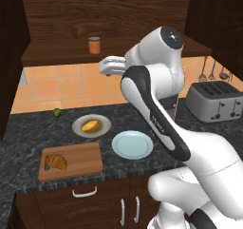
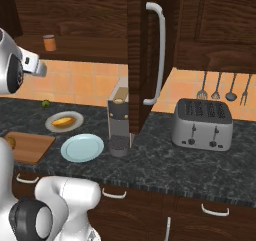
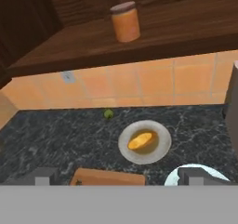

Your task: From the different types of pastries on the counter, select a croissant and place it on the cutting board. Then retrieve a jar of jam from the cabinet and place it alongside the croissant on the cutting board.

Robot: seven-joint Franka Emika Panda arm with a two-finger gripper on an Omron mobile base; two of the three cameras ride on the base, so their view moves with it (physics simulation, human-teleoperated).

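The brown ridged croissant [image 1: 57,162] lies on the left end of the wooden cutting board [image 1: 81,159] at the counter's [image 1: 23,138] front. The jar of jam [image 3: 125,22], orange with a pale lid, stands upright on the cabinet's plank shelf [image 3: 186,30]; it is also visible in the left base view [image 1: 94,45]. My gripper [image 3: 122,179] is raised above the counter, below and short of the shelf, facing the jar. It is open wide with nothing between its fingers. The other pastry, a golden bun [image 1: 91,125], rests on a grey plate [image 1: 105,123].
A pale blue plate [image 1: 132,144] sits right of the board. A small green lime [image 1: 57,112] lies by the tiled wall. A toaster [image 2: 202,123] stands at the right, with a coffee machine [image 2: 119,120] beside the open cabinet door [image 2: 145,50].
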